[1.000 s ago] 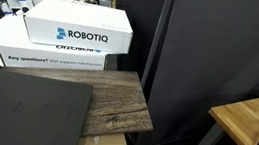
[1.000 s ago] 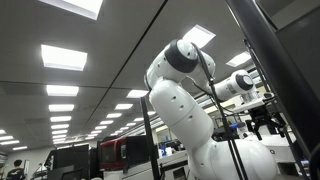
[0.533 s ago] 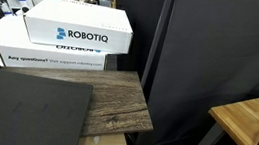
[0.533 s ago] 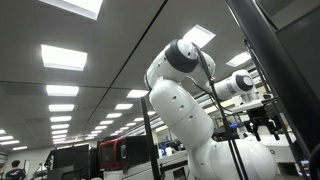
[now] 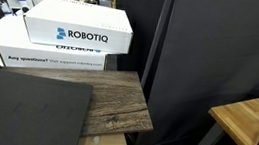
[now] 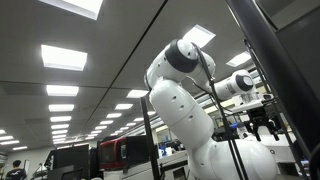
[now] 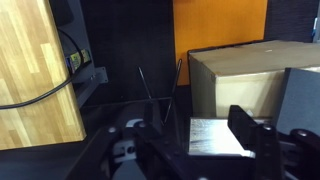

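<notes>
Wrist view, left to right: wooden tabletop at left edge, black cable hanging across it; gripper low in centre, fingers spread wide, holding nothing; cardboard box at right, just beyond the fingers; orange panel behind it. Exterior view: dark board, stacked white boxes, wood-grain shelf.

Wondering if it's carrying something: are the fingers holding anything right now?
No, in the wrist view the fingers stand apart with nothing between them, only the cardboard box beyond.
</notes>
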Controlling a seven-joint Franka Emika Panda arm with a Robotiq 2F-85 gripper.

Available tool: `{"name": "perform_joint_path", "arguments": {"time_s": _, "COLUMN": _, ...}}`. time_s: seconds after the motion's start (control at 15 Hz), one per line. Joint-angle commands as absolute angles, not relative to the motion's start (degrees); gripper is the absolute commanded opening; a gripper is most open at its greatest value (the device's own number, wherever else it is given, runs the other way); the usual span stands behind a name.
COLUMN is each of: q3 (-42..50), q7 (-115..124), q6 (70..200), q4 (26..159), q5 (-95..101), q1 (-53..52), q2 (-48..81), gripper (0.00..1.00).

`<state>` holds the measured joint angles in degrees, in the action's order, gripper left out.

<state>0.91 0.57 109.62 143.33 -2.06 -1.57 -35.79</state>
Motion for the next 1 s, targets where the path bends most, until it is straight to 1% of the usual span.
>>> {"name": "perform_joint_path", "arguments": {"time_s": 0.0, "q3": 0.4, "q7": 0.5, "q6": 109.2, "q4": 143.4, "q5": -1.5, "q1": -0.8, "q2": -35.8, "gripper": 0.89}}
{"name": "perform_joint_path", "arguments": {"time_s": 0.07, "q3": 0.5, "q7": 0.4, "q6": 109.0, "q4": 143.4, "q5": -1.7, "q1": -0.9, "q2": -35.8, "gripper": 0.88}}
{"name": "perform_joint_path", "arguments": {"time_s": 0.2, "q3": 0.6, "q7": 0.3, "q6": 108.9, "q4": 143.4, "q5": -1.8, "q1": -1.0, "q2": -35.8, "gripper": 0.96}}
{"name": "perform_joint_path", "arguments": {"time_s": 0.33, "q3": 0.6, "q7": 0.3, "q6": 108.9, "q4": 143.4, "q5": -1.8, "q1": -0.9, "q2": -35.8, "gripper": 1.00}}
{"name": "perform_joint_path", "arguments": {"time_s": 0.93, "q3": 0.6, "q7": 0.4, "q6": 109.5, "q4": 143.2, "q5": -2.1, "q1": -1.1, "q2": -35.8, "gripper": 1.00}}
